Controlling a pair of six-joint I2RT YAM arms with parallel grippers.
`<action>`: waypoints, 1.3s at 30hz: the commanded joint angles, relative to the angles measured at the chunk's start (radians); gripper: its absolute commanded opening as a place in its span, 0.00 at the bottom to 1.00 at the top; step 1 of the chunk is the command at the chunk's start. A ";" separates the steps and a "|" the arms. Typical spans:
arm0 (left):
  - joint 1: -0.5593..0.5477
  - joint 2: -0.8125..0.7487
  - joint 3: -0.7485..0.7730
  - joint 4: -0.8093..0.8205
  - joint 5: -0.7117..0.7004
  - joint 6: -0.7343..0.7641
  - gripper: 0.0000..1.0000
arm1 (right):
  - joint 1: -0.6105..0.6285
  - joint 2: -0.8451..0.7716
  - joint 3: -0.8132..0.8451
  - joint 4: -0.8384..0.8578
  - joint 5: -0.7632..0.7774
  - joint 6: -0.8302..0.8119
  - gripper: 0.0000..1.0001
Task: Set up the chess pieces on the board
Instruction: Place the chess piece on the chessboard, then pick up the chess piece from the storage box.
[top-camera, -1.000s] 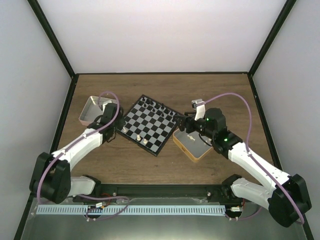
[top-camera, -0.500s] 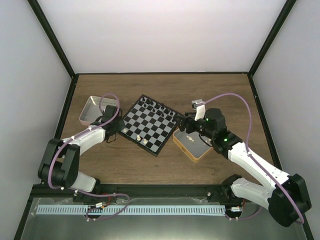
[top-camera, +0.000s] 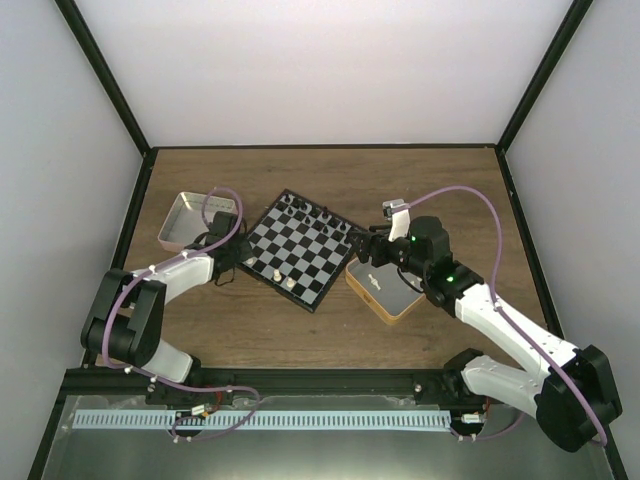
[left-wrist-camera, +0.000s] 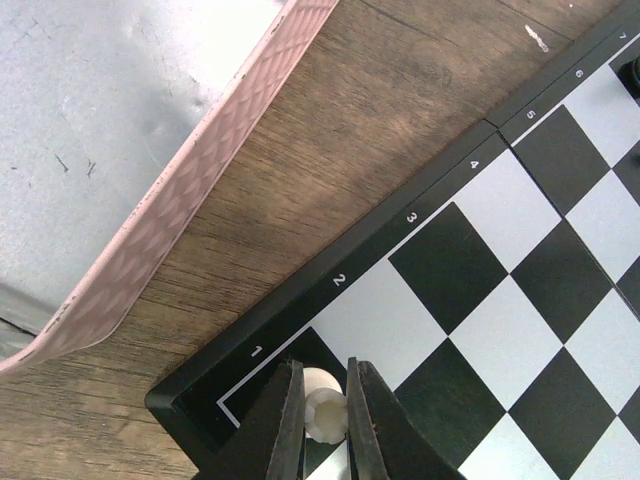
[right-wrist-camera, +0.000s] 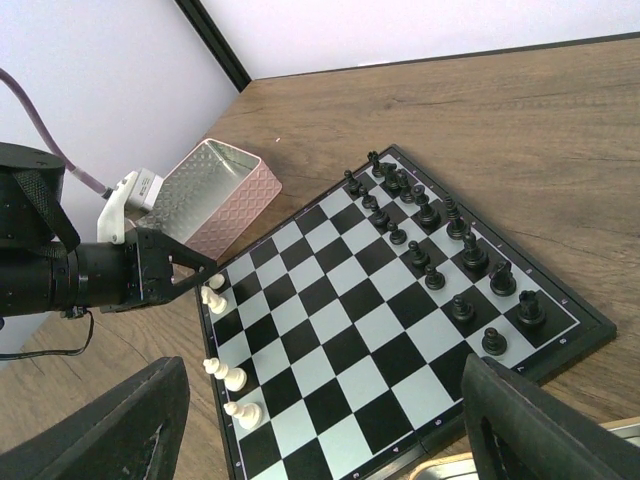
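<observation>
Shifted since a second ago: the left arm's elbow, drawn in toward its base; right arm unmoved. Pinched narrowly in the left gripper (left-wrist-camera: 325, 425): one cream-white chess piece (left-wrist-camera: 322, 410), over the board (left-wrist-camera: 470, 250) corner square by rim numeral 1 (numerals 1 to 7 legible along the rim). Just beside: pink tin (left-wrist-camera: 170, 215). Spread wide, holding nothing: right gripper (right-wrist-camera: 320, 430), near the yellow tin (top-camera: 385, 297). Ranked along the far edge: black pieces (right-wrist-camera: 430, 235).
</observation>
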 joint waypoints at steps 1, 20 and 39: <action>0.006 -0.011 -0.010 -0.016 -0.021 0.011 0.05 | 0.006 -0.006 0.000 0.005 0.011 0.015 0.76; 0.006 -0.069 0.007 -0.057 0.003 0.021 0.28 | 0.006 -0.044 -0.004 -0.003 0.017 0.017 0.76; 0.010 -0.520 0.093 -0.131 0.038 0.020 0.56 | -0.032 0.041 -0.065 -0.192 0.361 0.209 0.52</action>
